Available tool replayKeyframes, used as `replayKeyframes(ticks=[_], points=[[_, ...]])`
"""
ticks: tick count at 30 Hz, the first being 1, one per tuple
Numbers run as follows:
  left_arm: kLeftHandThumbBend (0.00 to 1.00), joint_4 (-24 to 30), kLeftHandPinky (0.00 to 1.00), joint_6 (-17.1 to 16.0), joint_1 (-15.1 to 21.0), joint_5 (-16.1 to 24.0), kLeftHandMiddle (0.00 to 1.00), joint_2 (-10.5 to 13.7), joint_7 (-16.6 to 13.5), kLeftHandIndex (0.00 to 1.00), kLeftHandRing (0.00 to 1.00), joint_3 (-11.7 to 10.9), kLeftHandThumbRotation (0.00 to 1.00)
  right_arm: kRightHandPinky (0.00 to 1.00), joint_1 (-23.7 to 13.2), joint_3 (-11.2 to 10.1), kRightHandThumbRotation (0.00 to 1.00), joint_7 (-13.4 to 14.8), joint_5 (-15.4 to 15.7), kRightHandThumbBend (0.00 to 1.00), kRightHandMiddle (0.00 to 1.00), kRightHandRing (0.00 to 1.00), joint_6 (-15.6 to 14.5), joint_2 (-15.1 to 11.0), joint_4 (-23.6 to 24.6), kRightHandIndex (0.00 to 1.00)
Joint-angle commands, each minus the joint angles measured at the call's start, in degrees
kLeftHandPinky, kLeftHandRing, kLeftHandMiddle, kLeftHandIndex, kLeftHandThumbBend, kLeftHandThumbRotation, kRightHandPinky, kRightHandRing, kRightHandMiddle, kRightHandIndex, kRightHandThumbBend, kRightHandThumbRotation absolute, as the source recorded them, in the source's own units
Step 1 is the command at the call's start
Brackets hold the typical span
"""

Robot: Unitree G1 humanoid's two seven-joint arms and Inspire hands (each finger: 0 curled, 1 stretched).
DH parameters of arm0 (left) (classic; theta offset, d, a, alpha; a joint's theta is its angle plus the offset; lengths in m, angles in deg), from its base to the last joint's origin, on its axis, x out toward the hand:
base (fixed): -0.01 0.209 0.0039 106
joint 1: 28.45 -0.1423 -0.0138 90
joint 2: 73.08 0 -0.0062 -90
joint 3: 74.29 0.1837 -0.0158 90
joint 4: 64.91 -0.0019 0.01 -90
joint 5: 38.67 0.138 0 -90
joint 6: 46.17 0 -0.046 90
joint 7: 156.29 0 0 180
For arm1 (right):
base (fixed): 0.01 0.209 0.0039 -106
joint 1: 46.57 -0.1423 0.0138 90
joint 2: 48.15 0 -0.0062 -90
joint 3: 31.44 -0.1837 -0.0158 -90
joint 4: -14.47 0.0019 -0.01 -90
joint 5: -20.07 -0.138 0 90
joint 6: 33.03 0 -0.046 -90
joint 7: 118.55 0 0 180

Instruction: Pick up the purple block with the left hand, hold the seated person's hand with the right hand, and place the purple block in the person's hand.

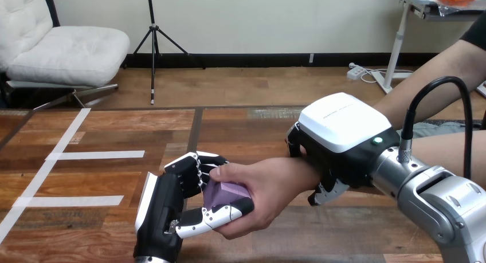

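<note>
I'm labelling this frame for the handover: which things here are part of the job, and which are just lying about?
Part of the job: purple block, gripped by both the left hand and the person's hand; right hand, curled round the person's wrist.
Just lying about: white tape strips on the table.

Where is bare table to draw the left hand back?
Bare table lies left of the left hand, across the white tape strips, and beyond the hands. Crowded: purple block in the person's hand, right hand round the wrist.
</note>
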Motion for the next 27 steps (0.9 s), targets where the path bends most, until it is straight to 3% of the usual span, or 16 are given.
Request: replayKeyframes(ticks=[1,16,24,27], points=[[0.82,2.23,0.31,0.08,2.13,0.44,0.44,-0.7,1.17,0.45,0.37,1.91,0.0,0.25,-2.84,-2.03,0.0,2.82,0.47,0.78,0.42,0.32,0.31,-0.47,0.78,0.58],[0.81,1.71,0.32,-1.03,2.37,0.66,0.46,-0.6,1.58,0.46,0.39,1.73,0.01,0.43,-1.66,-2.7,0.0,3.0,0.44,0.79,0.62,0.55,-0.16,-0.76,1.64,0.67],[0.82,2.64,0.4,-0.48,2.12,2.32,0.56,0.47,1.71,0.57,0.49,1.87,0.14,0.48,0.22,-4.62,0.0,4.88,-1.76,0.81,0.67,0.61,-0.41,0.0,2.85,0.7],[0.82,1.99,0.44,-1.73,2.42,2.64,0.6,1.1,2.19,0.61,0.54,1.98,0.19,0.5,1.2,-5.61,0.01,5.78,-3.32,0.81,0.68,0.62,-0.04,-0.07,3.45,0.7]])
